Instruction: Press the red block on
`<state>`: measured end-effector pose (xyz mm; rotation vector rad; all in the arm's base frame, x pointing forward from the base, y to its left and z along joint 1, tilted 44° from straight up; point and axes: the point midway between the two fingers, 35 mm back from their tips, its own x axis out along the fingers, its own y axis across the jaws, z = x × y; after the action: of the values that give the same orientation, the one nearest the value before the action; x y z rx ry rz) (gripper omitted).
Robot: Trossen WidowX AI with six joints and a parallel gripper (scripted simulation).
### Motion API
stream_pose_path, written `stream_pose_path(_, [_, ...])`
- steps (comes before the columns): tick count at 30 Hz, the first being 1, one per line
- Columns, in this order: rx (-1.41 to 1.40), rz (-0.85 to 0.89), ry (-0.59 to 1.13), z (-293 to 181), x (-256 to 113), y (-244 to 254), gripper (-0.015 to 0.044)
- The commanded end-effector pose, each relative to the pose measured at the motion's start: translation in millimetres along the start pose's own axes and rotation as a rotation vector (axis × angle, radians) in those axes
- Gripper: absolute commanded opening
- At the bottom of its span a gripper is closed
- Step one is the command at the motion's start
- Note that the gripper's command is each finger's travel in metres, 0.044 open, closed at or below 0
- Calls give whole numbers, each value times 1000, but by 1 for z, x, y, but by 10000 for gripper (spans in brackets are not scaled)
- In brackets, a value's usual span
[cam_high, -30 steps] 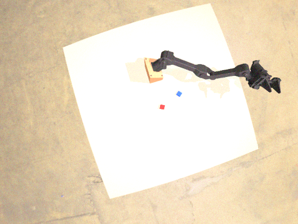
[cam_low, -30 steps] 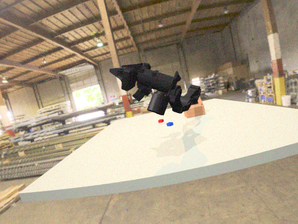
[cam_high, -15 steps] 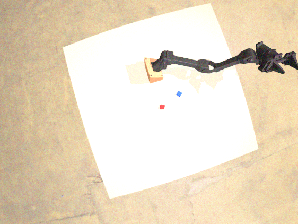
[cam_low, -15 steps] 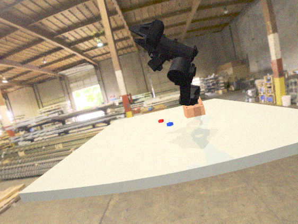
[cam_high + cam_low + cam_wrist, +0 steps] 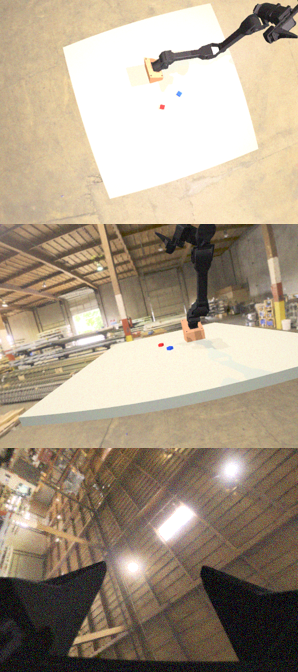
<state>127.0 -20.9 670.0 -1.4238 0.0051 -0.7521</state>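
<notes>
A small red block (image 5: 162,106) (image 5: 160,344) lies on the white table (image 5: 132,148) (image 5: 148,383). A small blue block (image 5: 179,93) (image 5: 169,347) lies close by, apart from it. My gripper (image 5: 291,33) (image 5: 162,237) (image 5: 153,568) is open and empty. It is raised high above the table, far from both blocks, with the arm stretched upward. In the wrist view the fingers point up at the warehouse roof, and neither block shows there.
The arm stands on an orange base block (image 5: 152,70) (image 5: 193,331) near the table's back part. The table's edges drop to a concrete floor (image 5: 32,132) (image 5: 212,425). Warehouse racks and pillars stand far behind.
</notes>
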Motion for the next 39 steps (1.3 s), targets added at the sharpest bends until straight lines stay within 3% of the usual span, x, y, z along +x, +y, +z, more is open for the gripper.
stream_pose_path(1, [234,50,30,-66,17,12,440])
stream_pose_path(8, [463,98,69,-129,38,44,440])
stream_pose_path(19, [914,364,144,-203,88,161,440])
stream_pose_path(30, [1255,732,305,-214,112,325,440])
stream_pose_path(39, [1405,1087,512,-184,87,464,440])
